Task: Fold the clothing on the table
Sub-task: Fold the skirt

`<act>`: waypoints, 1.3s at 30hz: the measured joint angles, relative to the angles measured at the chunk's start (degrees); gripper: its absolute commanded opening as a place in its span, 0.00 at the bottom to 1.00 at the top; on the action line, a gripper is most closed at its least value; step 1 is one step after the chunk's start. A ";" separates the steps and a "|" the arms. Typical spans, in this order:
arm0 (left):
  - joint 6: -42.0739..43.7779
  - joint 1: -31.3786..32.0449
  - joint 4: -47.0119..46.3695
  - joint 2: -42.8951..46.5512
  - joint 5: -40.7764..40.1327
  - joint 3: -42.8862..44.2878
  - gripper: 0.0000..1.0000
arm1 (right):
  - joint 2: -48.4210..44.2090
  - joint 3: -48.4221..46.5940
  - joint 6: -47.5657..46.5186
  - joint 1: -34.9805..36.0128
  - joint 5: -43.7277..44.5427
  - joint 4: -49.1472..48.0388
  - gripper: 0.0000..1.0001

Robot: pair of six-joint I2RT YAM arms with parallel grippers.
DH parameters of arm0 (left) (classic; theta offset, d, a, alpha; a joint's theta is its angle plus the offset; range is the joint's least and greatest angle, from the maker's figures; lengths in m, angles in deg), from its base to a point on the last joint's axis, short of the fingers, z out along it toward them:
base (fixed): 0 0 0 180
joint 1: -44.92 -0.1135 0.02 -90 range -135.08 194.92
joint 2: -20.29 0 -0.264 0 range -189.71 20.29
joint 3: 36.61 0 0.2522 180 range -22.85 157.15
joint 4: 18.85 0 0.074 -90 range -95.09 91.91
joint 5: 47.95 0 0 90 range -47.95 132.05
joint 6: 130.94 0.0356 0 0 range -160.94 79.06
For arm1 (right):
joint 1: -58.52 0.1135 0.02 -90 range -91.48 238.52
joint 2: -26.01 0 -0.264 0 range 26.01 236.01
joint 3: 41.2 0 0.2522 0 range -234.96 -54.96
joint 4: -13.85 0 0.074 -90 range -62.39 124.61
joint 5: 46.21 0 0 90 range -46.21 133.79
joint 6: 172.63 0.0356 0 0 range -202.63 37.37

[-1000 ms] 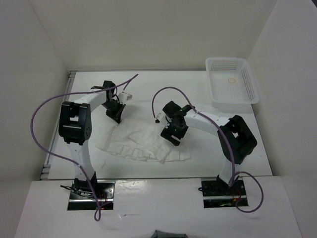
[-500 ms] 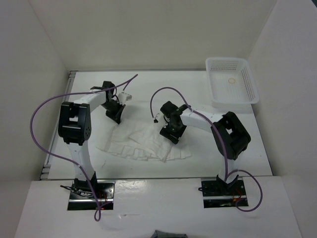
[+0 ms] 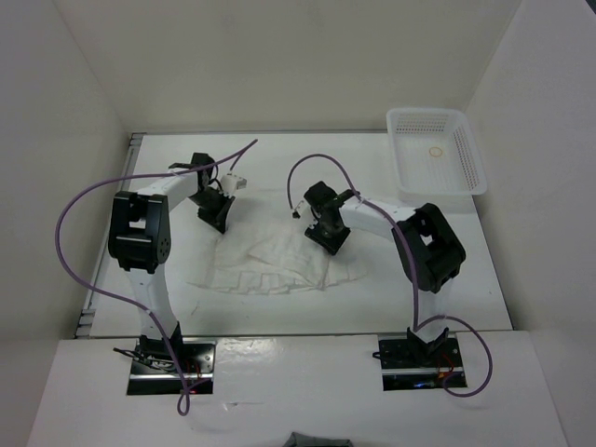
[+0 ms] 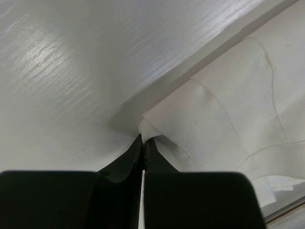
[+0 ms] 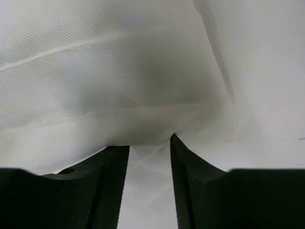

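– While the clothing (image 3: 270, 265) is held at its far edge, how much of the fold can be counted as done?

– Little, it is judged. The garment is spread over the middle of the tabletop (image 3: 270, 158) with its pleated hem turned toward the near edge. It is seen rumpled rather than squared, and no clean fold line can be made out.

– What is gripped by the left gripper (image 4: 143, 142)?

– Its jaws are pressed together, and the far-left corner of the fabric appears to be nipped at their tips.

– And the right gripper (image 5: 147, 145)?

– It is set down on the far-right part of the cloth with its jaws partly apart. Fabric is bunched in the gap between them, but a firm pinch is not yet shown.

– So what is left?

– Nearly all of it, by this reading. The right-hand hold is to be completed, the far edge is to be carried over toward the near edge, and the layers are to be flattened. The lattice basket (image 3: 470, 163) at the far right corner is close beside the right arm's elbow.
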 measured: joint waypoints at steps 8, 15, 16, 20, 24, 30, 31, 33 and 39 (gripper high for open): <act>-0.20 -0.94 -0.22 0.00 0.09 -0.02 0.00 | 2.36 -2.58 0.87 -7.65 1.16 -2.78 0.18; -0.72 -2.38 -0.50 -0.76 0.11 1.01 0.00 | 5.07 -6.16 0.85 -9.73 1.81 -3.80 0.18; -0.96 -2.60 -0.50 -1.05 0.13 1.40 0.00 | 5.68 -7.02 0.85 -9.86 1.92 -3.82 0.18; -2.23 -3.28 -0.79 -2.40 0.09 3.43 0.00 | 8.11 -10.58 0.85 -10.16 2.75 -4.24 0.18; -4.37 -3.41 -0.96 -3.63 0.04 5.42 0.00 | 10.19 -13.62 0.87 -10.34 2.62 -3.98 0.18; -6.91 -3.41 -1.25 -6.03 -0.24 10.12 0.00 | 11.47 -15.65 1.05 -10.47 2.60 -3.87 0.18; -7.67 -3.43 -1.36 -6.51 -0.22 11.21 0.00 | 11.69 -16.11 1.14 -10.47 2.73 -3.85 0.18; -8.41 -3.48 -1.55 -7.43 -0.17 13.29 0.00 | 12.07 -16.87 1.33 -10.49 3.06 -3.85 0.18; -11.13 -3.74 -2.01 -8.98 -0.11 17.62 0.07 | 14.40 -20.72 2.14 -11.37 4.81 -3.98 0.28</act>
